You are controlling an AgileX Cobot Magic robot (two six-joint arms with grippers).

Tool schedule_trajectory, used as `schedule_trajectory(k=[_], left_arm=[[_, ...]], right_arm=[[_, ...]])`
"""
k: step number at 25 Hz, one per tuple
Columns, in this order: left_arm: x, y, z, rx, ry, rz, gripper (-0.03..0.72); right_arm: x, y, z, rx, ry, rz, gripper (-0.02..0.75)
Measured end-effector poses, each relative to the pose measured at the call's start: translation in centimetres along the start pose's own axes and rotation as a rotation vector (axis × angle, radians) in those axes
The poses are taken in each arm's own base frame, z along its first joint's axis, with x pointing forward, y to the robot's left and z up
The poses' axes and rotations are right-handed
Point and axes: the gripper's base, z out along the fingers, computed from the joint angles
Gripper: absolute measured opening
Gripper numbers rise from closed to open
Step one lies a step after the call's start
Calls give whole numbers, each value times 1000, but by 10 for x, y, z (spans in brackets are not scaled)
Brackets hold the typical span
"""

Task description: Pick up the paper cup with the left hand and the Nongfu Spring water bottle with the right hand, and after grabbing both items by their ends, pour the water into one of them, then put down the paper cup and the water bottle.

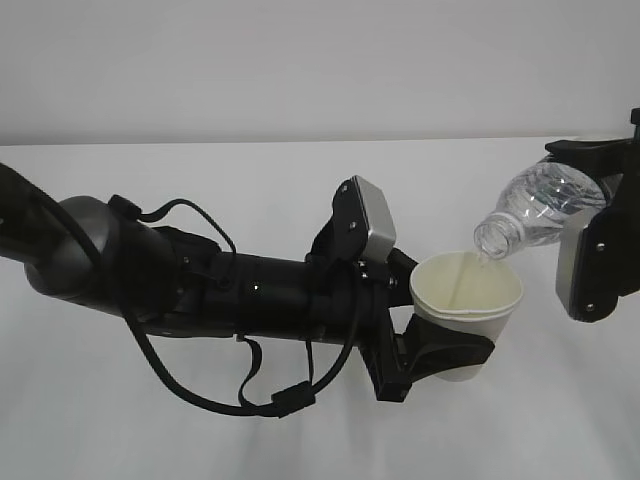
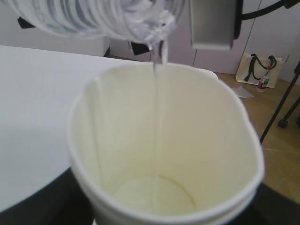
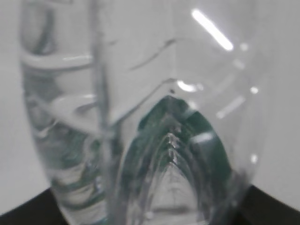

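Above the paper cup, tilted bottle

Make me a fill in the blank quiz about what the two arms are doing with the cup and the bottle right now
1. The left hand grips the paper ____.
2. The Nongfu Spring water bottle in the right hand is tilted with its neck pointing ____.
3. A thin stream of water falls into the ____ from the bottle's open neck.
4. The inside of the paper cup is pale ____.

Missing words: cup; down; cup; cream
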Motion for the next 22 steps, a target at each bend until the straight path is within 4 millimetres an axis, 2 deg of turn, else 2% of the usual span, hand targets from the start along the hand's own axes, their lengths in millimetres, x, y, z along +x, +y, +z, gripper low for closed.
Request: schedule_trajectory(k=[22], left_arm=[[0, 0, 0, 0, 0, 0, 486]], right_arm=[[0, 0, 0, 0, 0, -6, 424]])
